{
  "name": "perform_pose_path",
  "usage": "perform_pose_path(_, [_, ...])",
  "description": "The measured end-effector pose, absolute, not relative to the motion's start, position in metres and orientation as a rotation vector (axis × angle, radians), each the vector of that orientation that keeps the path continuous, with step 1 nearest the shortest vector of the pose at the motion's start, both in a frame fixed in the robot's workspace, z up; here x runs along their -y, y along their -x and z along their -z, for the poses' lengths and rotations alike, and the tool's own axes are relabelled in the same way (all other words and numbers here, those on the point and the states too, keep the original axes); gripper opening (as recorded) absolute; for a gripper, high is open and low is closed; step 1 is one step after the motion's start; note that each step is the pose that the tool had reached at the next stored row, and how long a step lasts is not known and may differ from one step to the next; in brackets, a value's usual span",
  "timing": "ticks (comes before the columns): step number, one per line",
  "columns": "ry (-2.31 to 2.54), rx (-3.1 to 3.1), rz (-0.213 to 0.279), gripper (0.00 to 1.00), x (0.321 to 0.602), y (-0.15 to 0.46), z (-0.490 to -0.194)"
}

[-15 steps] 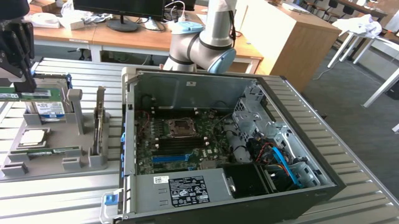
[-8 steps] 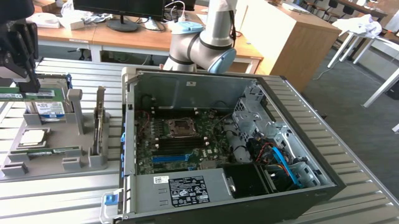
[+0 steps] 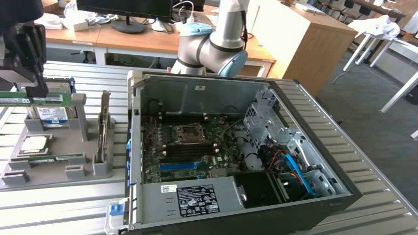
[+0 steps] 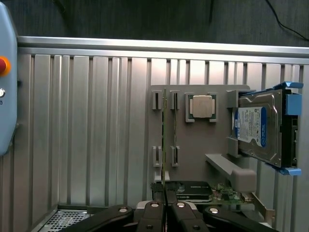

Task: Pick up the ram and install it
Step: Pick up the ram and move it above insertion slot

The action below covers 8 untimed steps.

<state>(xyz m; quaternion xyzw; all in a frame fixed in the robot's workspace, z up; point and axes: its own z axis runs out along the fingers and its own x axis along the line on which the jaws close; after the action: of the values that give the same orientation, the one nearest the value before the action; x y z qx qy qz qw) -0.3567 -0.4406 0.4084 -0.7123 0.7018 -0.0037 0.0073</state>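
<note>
The ram (image 3: pixel 51 99) is a thin green stick held level above the grey parts holder (image 3: pixel 62 171) at the exterior view's left. My black gripper (image 3: pixel 33 90) is shut on it from above. In the wrist view the ram (image 4: pixel 164 140) shows edge-on, running away from my gripper (image 4: pixel 165 197), whose fingertips (image 4: pixel 155 207) pinch it near its middle. It hangs over the holder's narrow slots (image 4: pixel 165 159). A second green stick (image 3: pixel 52 159) lies in the holder below. The open computer case (image 3: pixel 330 161) with its motherboard (image 3: pixel 189 147) stands at the exterior view's right of the holder.
On the holder stand a blue-labelled hard drive (image 4: pixel 258 128), a square silver processor chip (image 4: pixel 202 106) and an upright expansion card (image 3: pixel 104 125). The arm's base (image 3: pixel 216 46) rises behind the case. A pendant with a red button (image 4: pixel 4 65) lies on the ribbed metal table (image 4: pixel 87 130).
</note>
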Motion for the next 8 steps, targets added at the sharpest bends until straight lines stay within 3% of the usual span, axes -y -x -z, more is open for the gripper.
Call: perform_pose_path(8, [2.228, -2.195, 0.012, 0.12, 0.4406, 0.3454, -0.4084])
